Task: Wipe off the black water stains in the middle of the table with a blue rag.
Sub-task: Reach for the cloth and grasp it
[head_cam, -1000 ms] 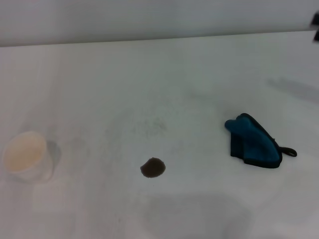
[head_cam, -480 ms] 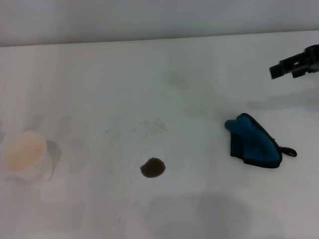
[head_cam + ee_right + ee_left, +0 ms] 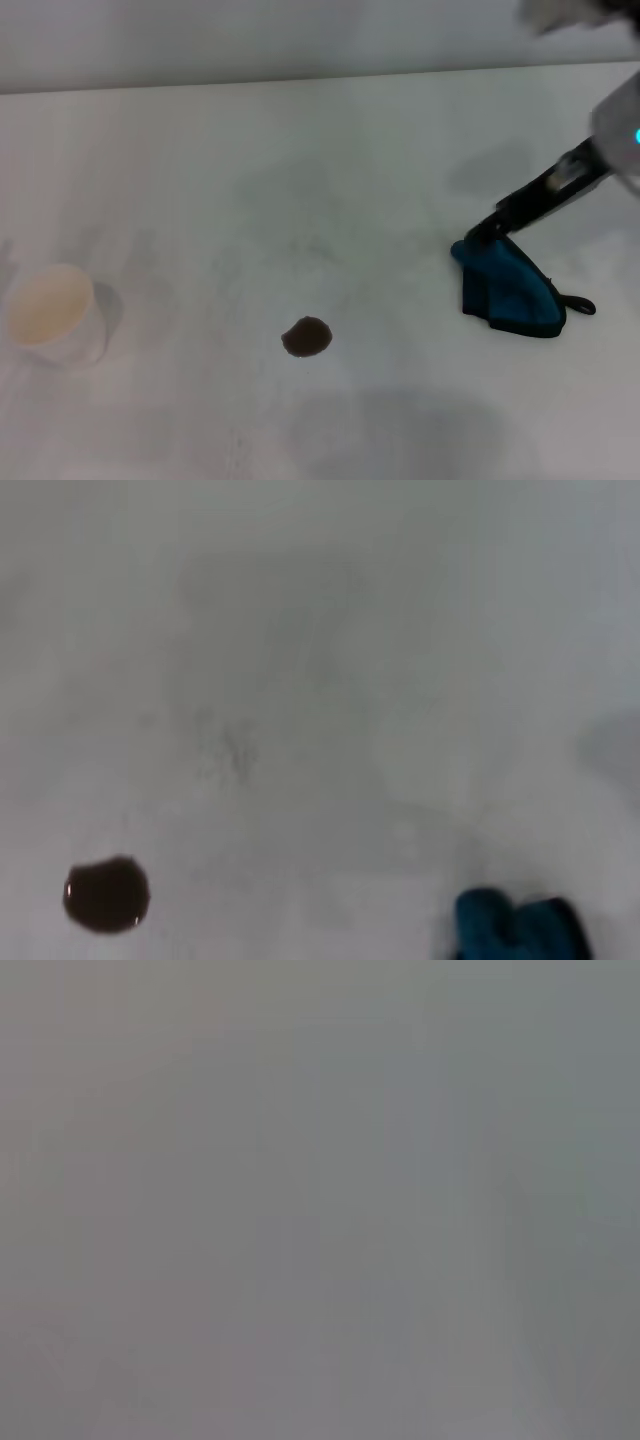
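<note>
the robot's right hand [image 3: 478, 236] reaches in from the upper right of the head view, a dark slanted finger ending at the upper left tip of the blue rag [image 3: 510, 288]; whether that hand is open or closed cannot be told, and contact with the cloth cannot be confirmed. the arm behind it runs up and to the right as a pale grey body that leaves the frame at the right edge. the blue rag lies bunched in a thick wedge at the right of the white worktop [image 3: 300, 160], its small black loop trailing off its lower right corner. the black water stains [image 3: 306, 337], one small round dark blot, sit just below the centre of the frame, well apart from the rag to their right. a white paper cup [image 3: 52, 314] stands upright at the far left edge, well apart from the blot.

in the right wrist view the blot [image 3: 106, 894] appears at lower left and the top of the rag [image 3: 518, 926] at lower right, with bare worktop [image 3: 320, 680] between them. the left wrist view shows only flat grey, and the left hand is out of sight.
</note>
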